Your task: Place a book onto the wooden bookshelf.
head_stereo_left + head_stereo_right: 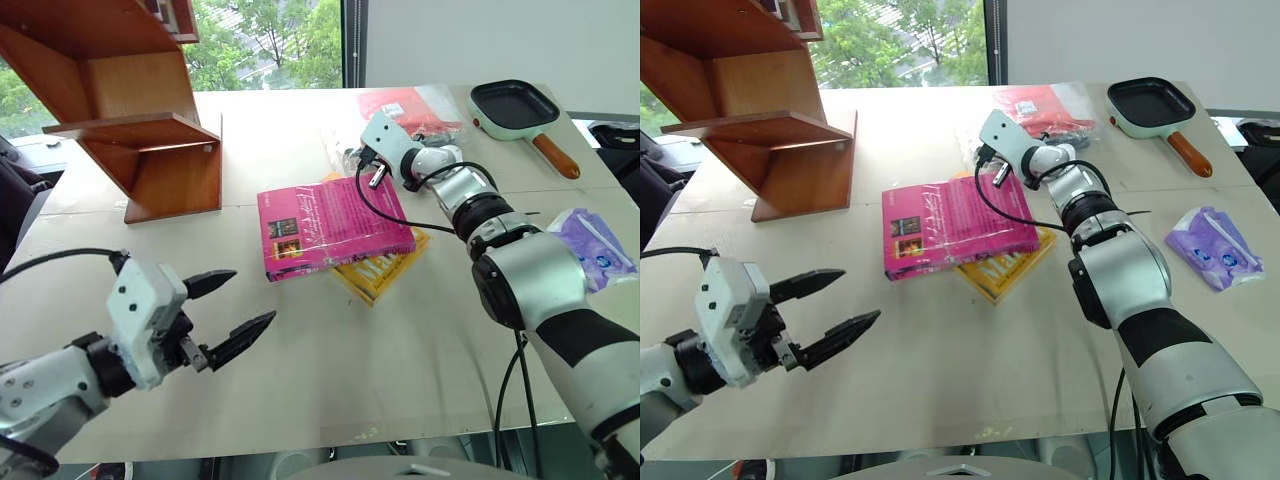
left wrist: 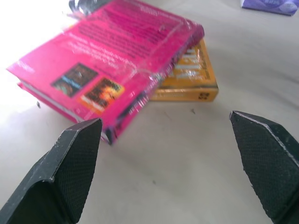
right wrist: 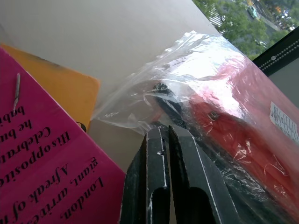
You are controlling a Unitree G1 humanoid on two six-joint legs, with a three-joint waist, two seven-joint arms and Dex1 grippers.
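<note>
Clear plastic bag (image 3: 187, 79) holds red item (image 3: 243, 135).

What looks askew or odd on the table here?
The pink book lies crooked across the yellow book, overhanging it. The right gripper is shut on nothing beside it, at a clear plastic bag.

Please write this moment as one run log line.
pink book: on yellow book, not held | left gripper: open | right gripper: shut, empty | shelf: no book
</note>
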